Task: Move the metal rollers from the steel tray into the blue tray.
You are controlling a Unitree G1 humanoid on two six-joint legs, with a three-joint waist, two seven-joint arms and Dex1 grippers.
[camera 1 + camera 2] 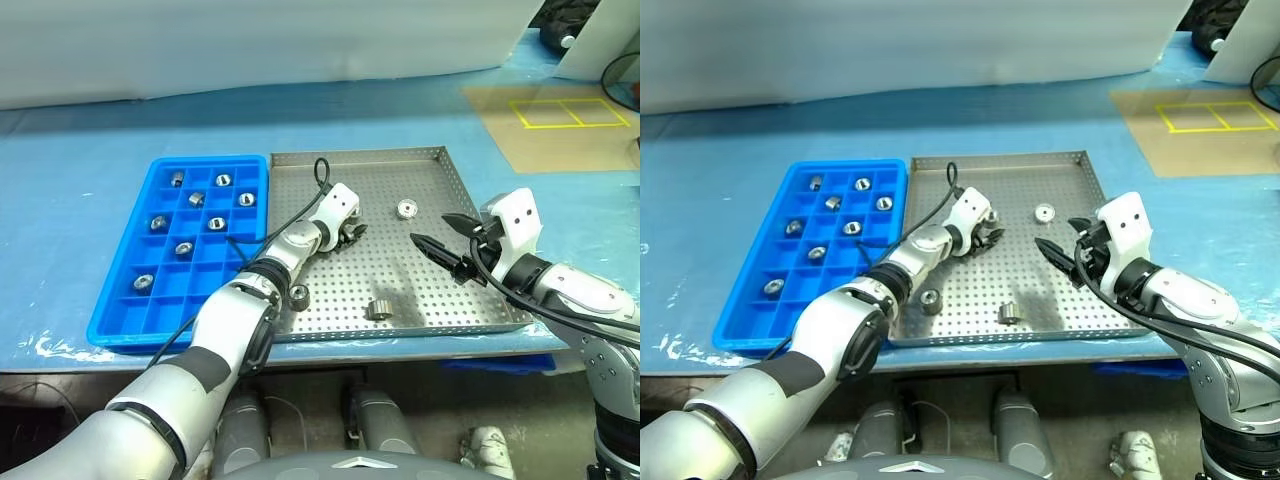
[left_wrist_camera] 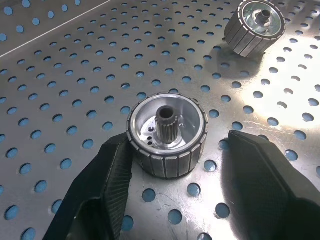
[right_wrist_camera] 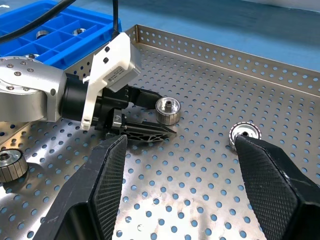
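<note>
We see the steel tray (image 1: 420, 160), a wide perforated square with a low rim, lying just beside the narrower blue tray (image 1: 120, 325) with its grid of square compartments. Several compartments of the blue tray already hold metal rollers (image 1: 216, 223); four others remain on the steel floor.

The left gripper (image 3: 162, 120) reaches across the middle of the steel tray, its jaws partly open and set to either side of one roller (image 2: 167, 136). One black finger (image 2: 107, 175) touches, or very nearly touches, the ridged wall; the other stands a little apart. The roller stands upright, axis vertical, directly between the fingertips, so we judge that a simple closing of the jaws would take it. The left arm is plainly the nearer one.

The right gripper (image 1: 440, 233) hovers over the tray's right part, jaws wide and empty, with a second roller (image 3: 244, 134) lying just beyond it.

The framed roller is a short, bright cylinder with fine lengthwise ridges around its wall, a recessed shiny face and a splined central hub with a dark bore.
</note>
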